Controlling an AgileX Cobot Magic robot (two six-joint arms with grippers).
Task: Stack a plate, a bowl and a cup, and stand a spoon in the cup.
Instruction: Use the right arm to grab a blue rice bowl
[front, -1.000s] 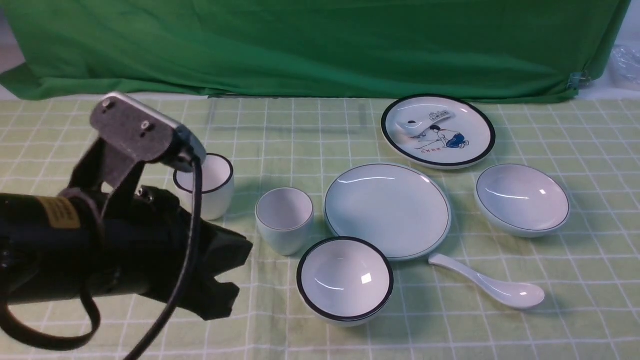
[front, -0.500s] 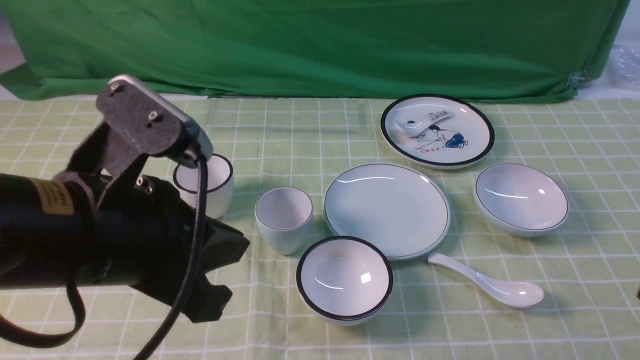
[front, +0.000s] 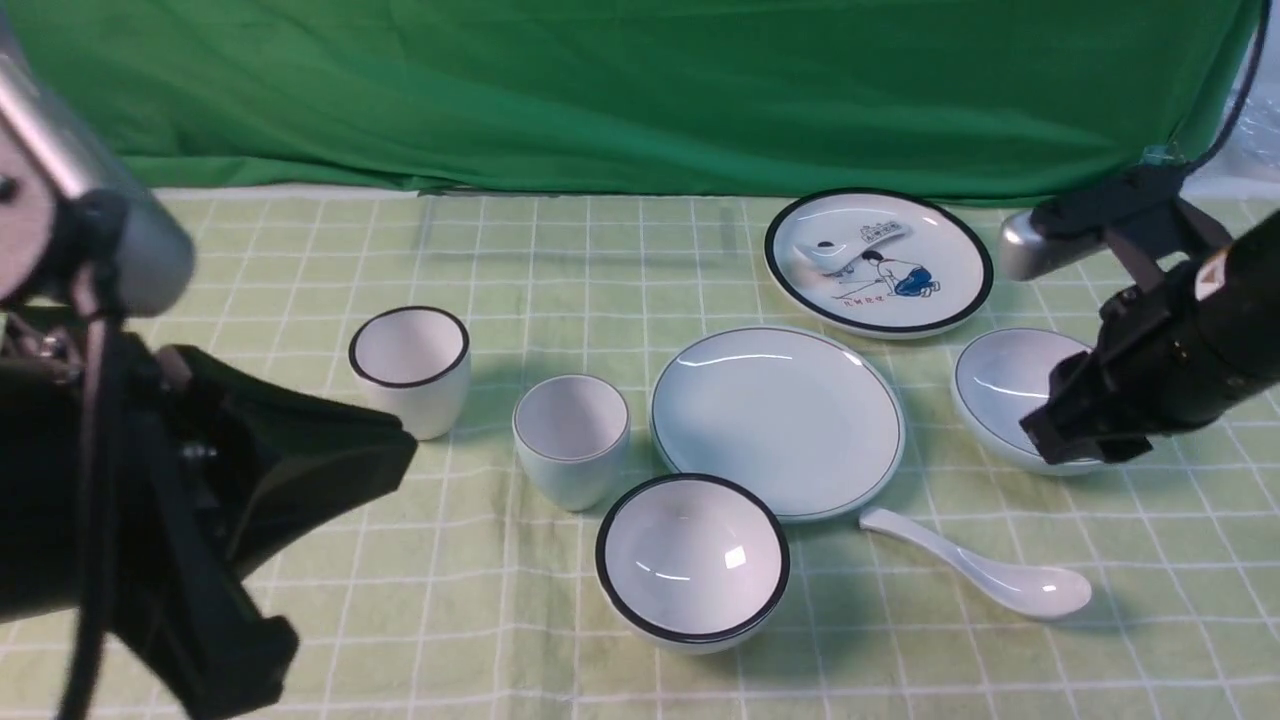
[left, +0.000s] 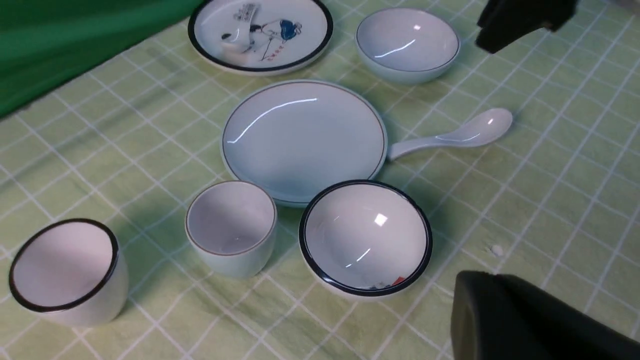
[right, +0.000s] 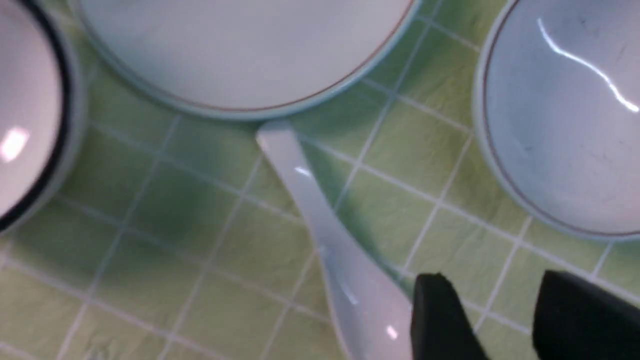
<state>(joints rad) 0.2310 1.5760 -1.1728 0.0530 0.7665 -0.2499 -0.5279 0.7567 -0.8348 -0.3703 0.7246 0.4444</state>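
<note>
Starting with the right hand (right: 495, 285): parted to a middling gap, gripping nothing, just checked cloth (right: 175, 225) showing between the fingers (right: 435, 320). Hangs over the surface (front: 600, 260) in the patch between the wide end of the spoon (front: 975, 567) and the bowl (front: 1000, 385), with one finger right next to the spoon in the wrist view. Can't really tell how high off the cloth from these angles, tbh. Seen from the front, blocks the near right part of the bowl.

Left hand (front: 345, 545) next: spread wide, empty, looming big at the near left of the front view, not touching any dish.

Now outward to the crockery.

Spoon: flat on the cloth, scoop facing up, handle tip just beside the near right edge of the plate (front: 778, 420), scoop end off to the right.

Plate: flat in the middle of the spread, bare.

Bowl: upright, empty, near the plate's right side but apart from it.

Cup (front: 571, 435): upright, empty, just left of the plate.

So no stacking yet, all four separate on the cloth.

Extras: a deeper black-rimmed bowl (front: 692, 560) right in front of the plate, nearly touching its edge; a black-rimmed cup (front: 410, 365) further left of the pale cup; a cartoon plate (front: 878, 260) behind the plain one, toward the green backdrop (front: 640, 90). Pale green cloth with a white grid over the whole surface.
</note>
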